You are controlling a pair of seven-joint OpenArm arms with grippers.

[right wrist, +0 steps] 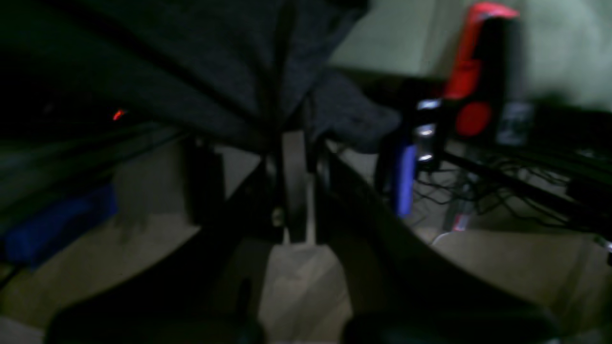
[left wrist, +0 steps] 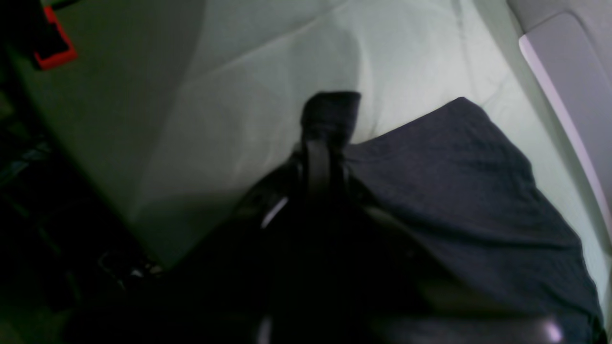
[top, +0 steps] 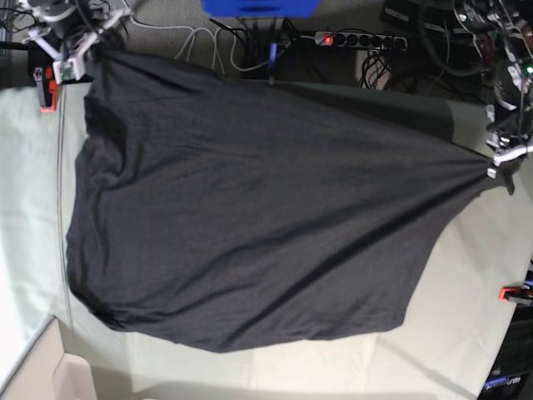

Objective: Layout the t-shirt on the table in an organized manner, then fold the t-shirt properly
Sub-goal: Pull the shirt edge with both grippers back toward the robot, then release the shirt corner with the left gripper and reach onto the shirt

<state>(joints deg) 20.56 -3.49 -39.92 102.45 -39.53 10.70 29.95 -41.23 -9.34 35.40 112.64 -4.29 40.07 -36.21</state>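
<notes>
The charcoal-black t-shirt (top: 250, 225) hangs stretched between my two grippers above the pale green table (top: 466, 300), plain side showing, and its lower edge sags toward the table's near side. At the far left corner my right gripper (top: 87, 52) is shut on one corner of the shirt. My left gripper (top: 497, 171) pinches the opposite corner at the right edge. In the left wrist view the left gripper (left wrist: 330, 126) has a bunched tip of t-shirt (left wrist: 459, 181) sticking out past it. In the right wrist view the right gripper (right wrist: 294, 143) is shut on hanging t-shirt (right wrist: 215, 71) fabric.
Red clamps sit on the table's edges, one at the far left (top: 47, 87) and one at the right (top: 512, 292). Behind the table are a power strip (top: 358, 39), cables and a blue box (top: 258, 7). A pale box (top: 50, 367) stands at the near left corner.
</notes>
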